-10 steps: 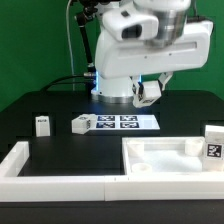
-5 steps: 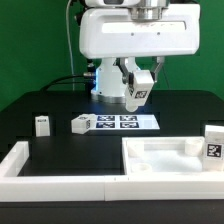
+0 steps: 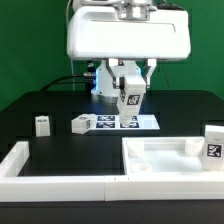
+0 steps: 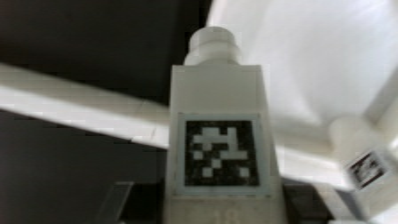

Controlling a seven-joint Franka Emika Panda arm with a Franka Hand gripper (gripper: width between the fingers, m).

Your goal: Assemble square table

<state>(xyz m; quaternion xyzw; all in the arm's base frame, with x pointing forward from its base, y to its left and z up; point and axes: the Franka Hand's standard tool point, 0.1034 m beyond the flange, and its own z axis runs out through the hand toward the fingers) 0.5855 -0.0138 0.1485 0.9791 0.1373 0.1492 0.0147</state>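
Observation:
My gripper (image 3: 131,88) is shut on a short white table leg (image 3: 130,103) with a black-and-white tag, held in the air above the marker board (image 3: 122,122). In the wrist view the leg (image 4: 217,105) fills the middle, peg end pointing away, with the gripper (image 4: 217,206) clamped on its near end. The white square table top (image 3: 170,160), with raised rim and corner sockets, lies at the front on the exterior view's right. It also shows in the wrist view (image 4: 329,55). Loose tagged legs: two lie, one stands by the top (image 3: 212,143).
A white wall bar (image 3: 40,165) edges the black surface at the front on the exterior view's left. It crosses the wrist view as a slanted white bar (image 4: 71,95). The robot's base (image 3: 105,85) stands behind the marker board.
The arm has swung toward the exterior view's left, carrying the held leg from near the base to above the marker board. The other parts have not moved.

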